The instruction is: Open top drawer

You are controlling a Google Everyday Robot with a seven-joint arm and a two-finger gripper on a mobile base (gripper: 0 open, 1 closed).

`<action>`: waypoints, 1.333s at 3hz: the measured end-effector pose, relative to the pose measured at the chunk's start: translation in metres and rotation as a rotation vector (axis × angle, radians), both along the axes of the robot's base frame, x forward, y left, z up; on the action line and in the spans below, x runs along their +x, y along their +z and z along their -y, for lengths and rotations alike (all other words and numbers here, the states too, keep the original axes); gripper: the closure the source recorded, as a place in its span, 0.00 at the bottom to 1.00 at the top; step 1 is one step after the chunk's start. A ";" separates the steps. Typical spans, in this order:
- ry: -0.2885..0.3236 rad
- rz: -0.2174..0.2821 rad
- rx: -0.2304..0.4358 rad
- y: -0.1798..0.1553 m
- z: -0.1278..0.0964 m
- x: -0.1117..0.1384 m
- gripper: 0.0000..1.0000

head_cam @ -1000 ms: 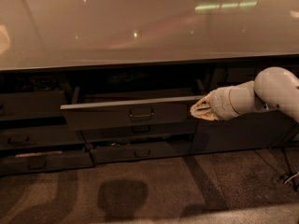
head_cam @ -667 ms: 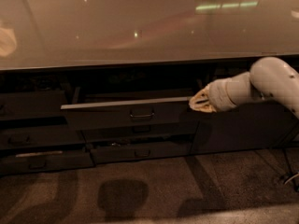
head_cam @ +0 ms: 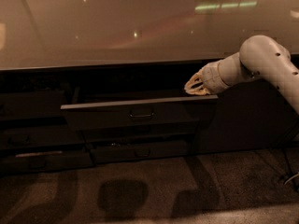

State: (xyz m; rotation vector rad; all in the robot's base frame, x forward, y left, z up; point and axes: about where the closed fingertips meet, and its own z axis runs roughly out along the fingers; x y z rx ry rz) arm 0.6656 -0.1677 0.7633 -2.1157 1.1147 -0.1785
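The top drawer (head_cam: 112, 118), a wide dark grey drawer front with a small rectangular pull handle (head_cam: 141, 114) at its centre, is seen standing forward of the dark cabinet face beneath the pale, glossy countertop (head_cam: 117, 27). Its pale upper edge is lit as a thin line that runs from the left to just under the gripper. Behind that edge a dark gap is seen, in which nothing can be made out.

The cream-coloured gripper (head_cam: 194, 86) is held at the right end of the drawer, just above the top edge of the front and well to the right of the handle. Whether that edge is touched cannot be told, but the gripper is shut. It is carried by a pale, rounded robot arm (head_cam: 261, 62) that reaches in from the right of the view.

Below the top drawer a slimmer dark drawer front (head_cam: 140, 151) with a similar handle is seen. A plain dark cabinet panel (head_cam: 243, 120) is found to the right, behind the arm. Soft shadows are cast on the brown carpeted floor (head_cam: 140, 195).
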 end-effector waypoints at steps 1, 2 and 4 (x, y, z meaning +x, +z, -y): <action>-0.012 -0.012 -0.027 -0.008 0.002 0.008 1.00; -0.043 -0.064 -0.054 -0.031 0.013 0.031 1.00; -0.072 -0.040 -0.124 -0.036 0.012 0.032 1.00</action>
